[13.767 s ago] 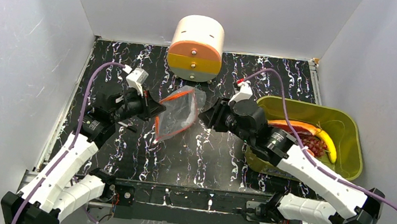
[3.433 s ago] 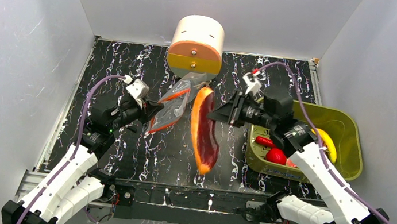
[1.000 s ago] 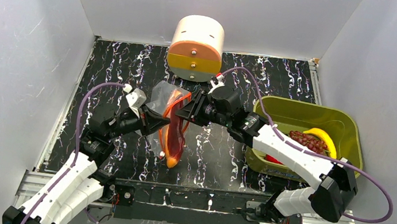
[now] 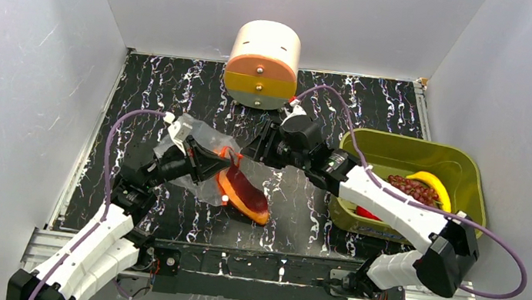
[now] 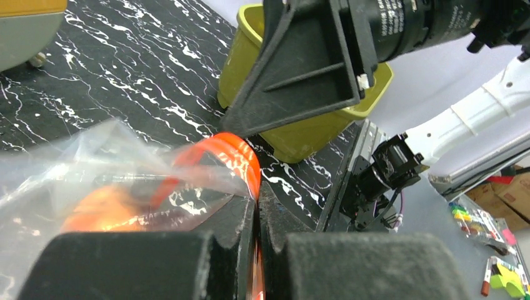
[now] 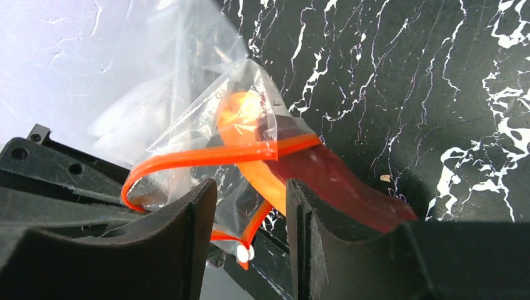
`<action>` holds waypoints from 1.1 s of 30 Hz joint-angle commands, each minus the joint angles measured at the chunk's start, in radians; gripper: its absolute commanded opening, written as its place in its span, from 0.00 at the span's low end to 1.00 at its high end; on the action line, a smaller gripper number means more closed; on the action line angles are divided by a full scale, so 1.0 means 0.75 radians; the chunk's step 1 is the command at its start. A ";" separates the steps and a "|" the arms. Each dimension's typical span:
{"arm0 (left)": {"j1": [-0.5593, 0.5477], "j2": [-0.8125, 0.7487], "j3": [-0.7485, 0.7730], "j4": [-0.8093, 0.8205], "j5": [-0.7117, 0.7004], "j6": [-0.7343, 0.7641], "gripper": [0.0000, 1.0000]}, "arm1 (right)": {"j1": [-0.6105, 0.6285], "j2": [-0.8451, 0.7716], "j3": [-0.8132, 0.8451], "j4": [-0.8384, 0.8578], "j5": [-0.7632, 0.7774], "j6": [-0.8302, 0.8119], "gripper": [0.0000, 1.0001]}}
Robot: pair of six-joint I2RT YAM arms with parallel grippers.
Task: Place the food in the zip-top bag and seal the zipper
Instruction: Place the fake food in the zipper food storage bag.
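Ahead of right end effector [image 6: 250,187], orange slice [image 6: 350,194] partway inside bag [image 6: 187,119]

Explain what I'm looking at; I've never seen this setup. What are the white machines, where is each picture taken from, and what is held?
They are robots: a left arm and a right arm, bolted at the near edge of the black table. The wide picture looks down from above and behind them; the other two come from a camera on each wrist. The left gripper is shut on the mouth edge of the zip-top bag. The right gripper is open beside it. An orange curved slice hangs above the table, one end inside the bag's mouth, the rest sticking out. The olive-green bin at right holds a yellow banana and a reddish-brown piece. A round cream-and-orange container stands at the back.
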 commanded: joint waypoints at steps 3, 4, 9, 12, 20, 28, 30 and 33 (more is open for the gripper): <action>-0.005 -0.009 0.033 0.120 -0.086 -0.080 0.00 | 0.004 -0.154 0.049 -0.003 0.040 -0.103 0.44; -0.006 -0.007 0.032 0.117 -0.097 -0.078 0.00 | 0.004 -0.170 0.033 -0.008 0.022 -0.128 0.45; -0.006 -0.002 0.017 0.083 -0.143 -0.041 0.00 | 0.004 -0.282 -0.140 0.002 -0.017 -0.256 0.51; -0.006 0.004 0.004 0.079 -0.150 -0.035 0.00 | 0.004 -0.350 -0.308 0.124 -0.058 -0.358 0.54; -0.006 0.015 -0.033 0.087 -0.164 -0.024 0.00 | 0.043 -0.308 -0.489 0.375 -0.095 -0.660 0.75; -0.005 0.011 -0.036 0.036 -0.173 0.017 0.00 | 0.148 -0.217 -0.644 0.675 -0.029 -0.955 0.92; -0.006 0.007 -0.036 0.024 -0.175 0.026 0.00 | 0.186 -0.180 -0.674 0.730 -0.002 -1.020 0.98; -0.005 0.001 -0.037 0.016 -0.173 0.031 0.00 | 0.237 -0.107 -0.677 0.752 0.062 -1.093 0.98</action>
